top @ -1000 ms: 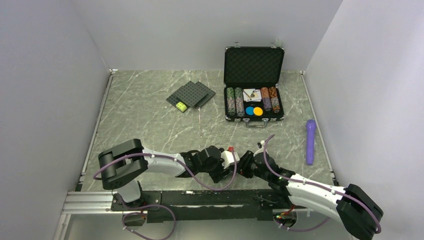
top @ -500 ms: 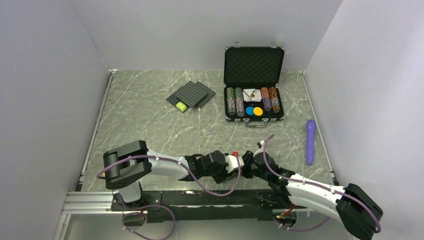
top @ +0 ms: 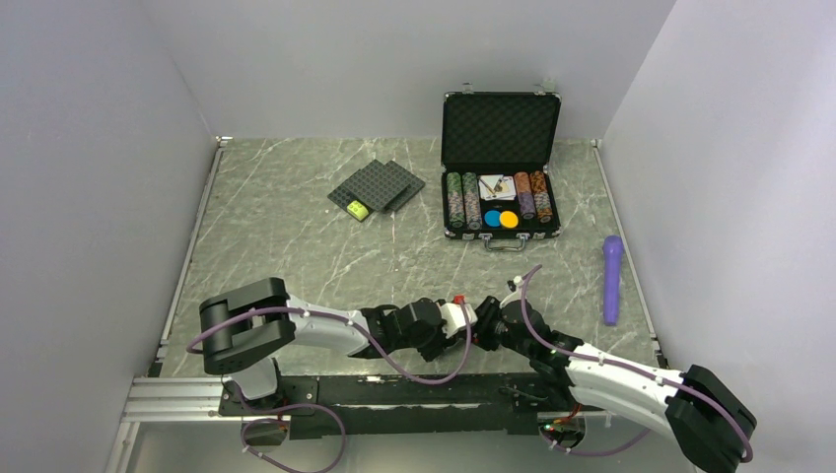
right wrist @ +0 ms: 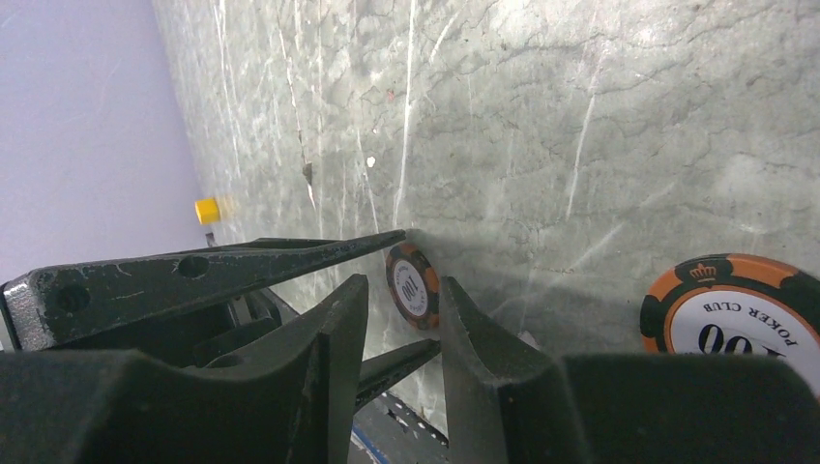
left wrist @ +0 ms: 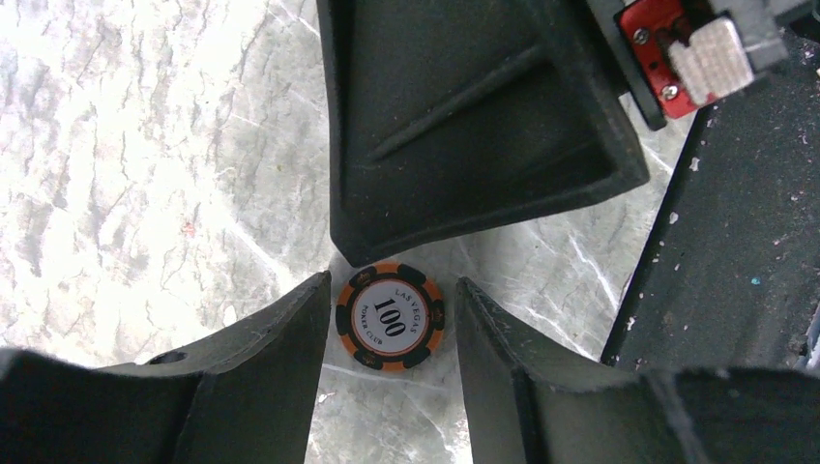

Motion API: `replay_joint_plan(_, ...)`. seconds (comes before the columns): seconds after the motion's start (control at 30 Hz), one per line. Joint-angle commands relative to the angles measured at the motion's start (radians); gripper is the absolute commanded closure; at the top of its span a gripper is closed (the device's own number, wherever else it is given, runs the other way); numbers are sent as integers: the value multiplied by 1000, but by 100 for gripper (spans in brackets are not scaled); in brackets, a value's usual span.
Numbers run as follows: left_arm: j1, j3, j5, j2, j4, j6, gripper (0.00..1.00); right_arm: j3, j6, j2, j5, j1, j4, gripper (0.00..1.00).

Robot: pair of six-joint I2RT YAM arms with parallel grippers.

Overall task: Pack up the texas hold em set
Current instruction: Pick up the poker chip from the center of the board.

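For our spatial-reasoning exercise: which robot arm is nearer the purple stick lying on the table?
Right. The right arm lies just toward the near edge from the purple stick; the left arm lies well off to its left.

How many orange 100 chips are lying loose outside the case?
2. One chip lies on the table between the left gripper's fingers; the other chip lies nearer the right wrist camera. More may be hidden.

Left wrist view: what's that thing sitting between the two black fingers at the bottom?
An orange-and-black poker chip marked 100 sits between the fingers of the left gripper. The left wrist view shows it clearly.
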Motion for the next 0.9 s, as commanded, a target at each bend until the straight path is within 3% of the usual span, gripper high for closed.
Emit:
replay_joint_plan(0.0, -1, -55, -41, 8, -153, -2, 46, -47, 2, -10, -6, 5, 21, 63)
replay_joint_plan(0.27, -3, -71, -30, -16, -155, -7, 47, -49, 2, 0, -9, 5, 32, 62)
replay_joint_plan(0.6, -10, -79, -10, -9, -139, -17, 63, -42, -8, 55, -34, 5, 72, 62)
replay_joint_plan(0.87, -1, -120, 21, -40, -74, -89, 71, -35, -9, 99, -45, 7, 92, 62)
